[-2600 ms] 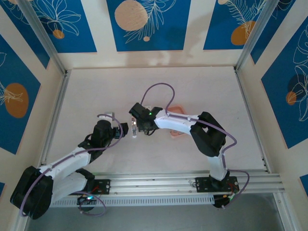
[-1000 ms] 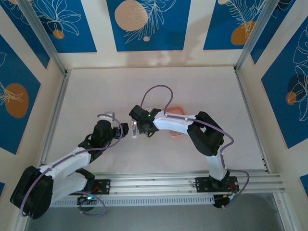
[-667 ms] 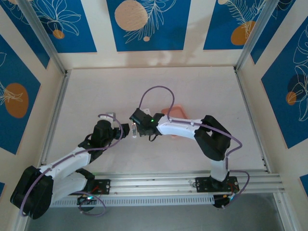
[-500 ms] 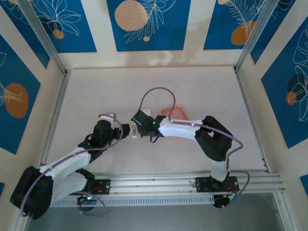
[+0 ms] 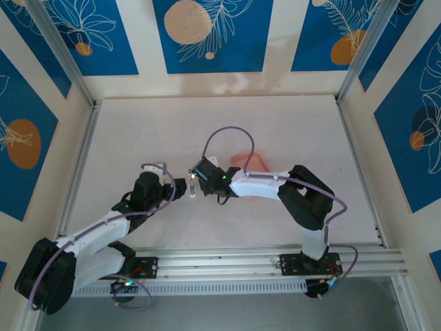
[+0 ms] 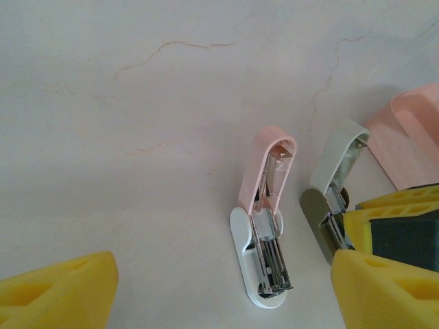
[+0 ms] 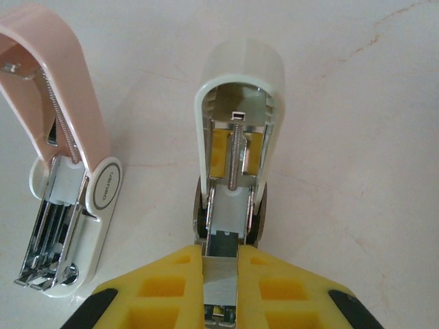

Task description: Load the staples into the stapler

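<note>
- Table point(image 5: 138, 138): pale, faintly veined.
- Right arm point(image 5: 303, 203): elbow folded at the right, forearm stretched left to mid-table, wrist tipped down. Since the earliest picture the elbow has swung nearer and the forearm has slid to the tray's near part.
- Left arm point(image 5: 103, 224): stretched low from the near left corner to mid-table, pose unchanged.
- Salmon-pink tray point(image 5: 249, 160): behind the right forearm, more of it showing than before.
- Left gripper point(image 6: 223, 288): claw spread wide, holding nothing, facing both staplers.
- Right gripper point(image 7: 221, 264): claw closed, pinching the staples.
- Pink stapler point(image 6: 264, 171): on the table, lid hinged up.
- White-grey stapler point(image 7: 236, 89): just beside the pink one, lid up, its near end under the right claw.
- Staples point(image 7: 221, 277): a grey strip between the yellow fingers, in line with the white-grey stapler's open channel.
</note>
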You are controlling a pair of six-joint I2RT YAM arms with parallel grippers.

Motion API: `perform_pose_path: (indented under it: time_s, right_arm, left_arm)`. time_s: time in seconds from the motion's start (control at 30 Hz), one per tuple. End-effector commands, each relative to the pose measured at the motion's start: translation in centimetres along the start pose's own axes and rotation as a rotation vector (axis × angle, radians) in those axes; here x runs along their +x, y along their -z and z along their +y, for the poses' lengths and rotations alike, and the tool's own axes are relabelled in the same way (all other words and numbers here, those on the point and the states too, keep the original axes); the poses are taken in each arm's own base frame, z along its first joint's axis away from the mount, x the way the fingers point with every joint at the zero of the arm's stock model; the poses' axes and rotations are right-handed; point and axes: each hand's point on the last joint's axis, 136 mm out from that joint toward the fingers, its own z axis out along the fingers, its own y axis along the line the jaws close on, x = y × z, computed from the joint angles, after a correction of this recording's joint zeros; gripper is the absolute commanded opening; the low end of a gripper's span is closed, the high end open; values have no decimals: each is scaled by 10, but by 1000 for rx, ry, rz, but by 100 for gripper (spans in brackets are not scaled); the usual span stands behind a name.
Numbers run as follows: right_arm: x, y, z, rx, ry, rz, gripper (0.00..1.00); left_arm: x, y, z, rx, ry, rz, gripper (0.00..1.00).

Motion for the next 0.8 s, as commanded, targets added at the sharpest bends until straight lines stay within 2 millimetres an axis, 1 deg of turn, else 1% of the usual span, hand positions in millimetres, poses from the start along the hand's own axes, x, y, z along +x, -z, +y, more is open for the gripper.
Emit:
perform_pose_path:
  time_s: [0.0, 0.13, 0.5, 0.7, 0.77]
  right_arm:
    - [-5, 4, -4, -10, -14, -22, 15]
    - [-3, 1, -7, -14, -29, -14, 15]
    - [3, -6, -4, -21, -28, 24, 15]
    - [2, -4, -3, -23, -27, 27, 21]
    - [1, -2, -1, -27, -23, 24, 25]
  left_arm:
    - [-10, 1, -3, 7, 15, -9, 81]
    - [-9, 0, -3, 6, 15, -6, 81]
    - [-7, -1, -2, 4, 13, 0, 81]
    - [-6, 0, -1, 4, 13, -3, 81]
    - [-6, 1, -1, 3, 12, -3, 81]
